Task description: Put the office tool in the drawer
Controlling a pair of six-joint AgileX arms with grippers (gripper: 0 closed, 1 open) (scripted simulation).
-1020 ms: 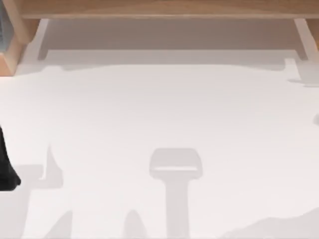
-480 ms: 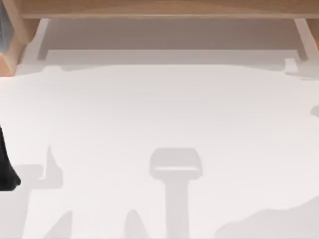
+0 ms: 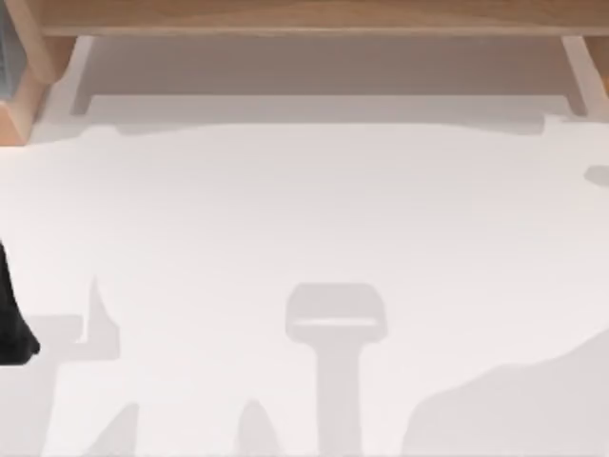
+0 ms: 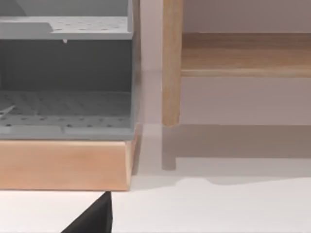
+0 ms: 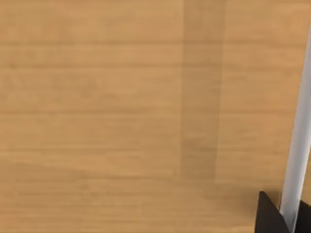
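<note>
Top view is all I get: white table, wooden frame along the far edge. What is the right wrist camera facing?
Observer: A light wooden panel, very close, with a pale bar near the right edge. It could be a drawer front and its handle.
Operator: And the left wrist?
Observer: A grey perforated shelf unit sitting on a wooden base.
Operator: Anything beside it?
Observer: A wooden post stands apart from the unit, with a gap between them. A wooden rail runs off the post's other side.
</note>
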